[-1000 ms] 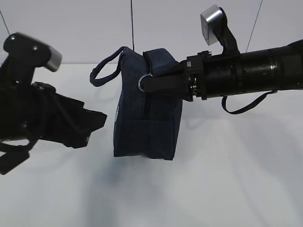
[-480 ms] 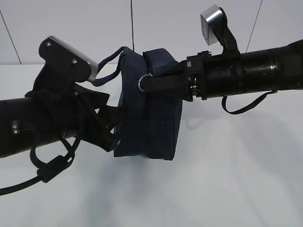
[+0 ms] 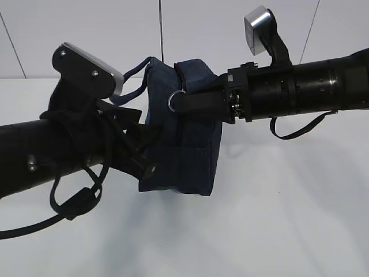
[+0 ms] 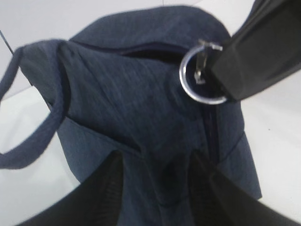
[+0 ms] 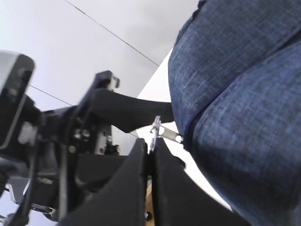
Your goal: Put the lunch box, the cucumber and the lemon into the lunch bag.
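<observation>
The dark navy lunch bag (image 3: 181, 147) hangs upright above the white table. My right gripper (image 3: 183, 103) reaches in from the right and is shut on the zipper's metal ring pull (image 3: 174, 101) near the bag's top. The ring (image 5: 155, 128) sits pinched between its fingertips in the right wrist view. My left gripper (image 3: 147, 157) presses against the bag's lower left side. In the left wrist view it (image 4: 155, 162) is open, with a fold of bag fabric (image 4: 141, 103) between its spread fingers. The ring pull (image 4: 201, 77) shows above. The lunch box, cucumber and lemon are out of view.
One bag handle (image 3: 124, 81) loops out to the upper left, over my left arm (image 3: 52, 150). A robot cable hangs below my right arm (image 3: 311, 83). The white table (image 3: 277, 219) runs to a pale wall behind.
My left arm has swung in from the left edge to the bag's lower left side. The right gripper and the bag have not moved.
</observation>
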Available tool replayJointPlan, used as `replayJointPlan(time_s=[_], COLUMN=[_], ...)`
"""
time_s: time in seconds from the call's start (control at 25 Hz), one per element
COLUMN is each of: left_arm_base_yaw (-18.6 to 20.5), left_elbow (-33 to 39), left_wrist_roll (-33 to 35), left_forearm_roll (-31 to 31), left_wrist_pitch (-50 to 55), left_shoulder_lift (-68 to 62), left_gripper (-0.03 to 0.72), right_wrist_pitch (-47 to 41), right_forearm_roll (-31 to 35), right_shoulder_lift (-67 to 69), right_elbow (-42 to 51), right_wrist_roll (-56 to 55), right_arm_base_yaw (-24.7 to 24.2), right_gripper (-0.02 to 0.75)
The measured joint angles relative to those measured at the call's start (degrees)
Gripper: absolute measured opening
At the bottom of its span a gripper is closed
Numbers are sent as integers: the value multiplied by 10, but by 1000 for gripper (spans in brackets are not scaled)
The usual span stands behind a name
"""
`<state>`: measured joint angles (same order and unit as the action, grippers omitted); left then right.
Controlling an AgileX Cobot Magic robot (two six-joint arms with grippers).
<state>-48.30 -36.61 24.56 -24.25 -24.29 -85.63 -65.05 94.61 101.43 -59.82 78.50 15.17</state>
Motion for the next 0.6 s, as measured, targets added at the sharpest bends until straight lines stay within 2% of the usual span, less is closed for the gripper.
replayJointPlan(time_s=[0.28, 0.44, 0.52, 0.6], left_arm_base_yaw=[0, 0, 0, 0], left_elbow=[-27, -40, -40, -42], left_wrist_roll=[-9, -12, -13, -13], left_forearm_roll=[-1, -39, -54, -66], left_wrist_pitch=[0, 0, 9, 17], left_shoulder_lift=[-46, -63, -65, -65], left_gripper=[337, 328, 281, 193], right_wrist_pitch=[0, 0, 0, 0], right_forearm_roll=[0, 0, 0, 0], right_shoulder_lift=[0, 0, 0, 0], right_elbow=[0, 0, 0, 0], right_wrist_roll=[-1, -1, -5, -11], right_arm_base_yaw=[0, 0, 0, 0], right_gripper=[7, 7, 7, 7])
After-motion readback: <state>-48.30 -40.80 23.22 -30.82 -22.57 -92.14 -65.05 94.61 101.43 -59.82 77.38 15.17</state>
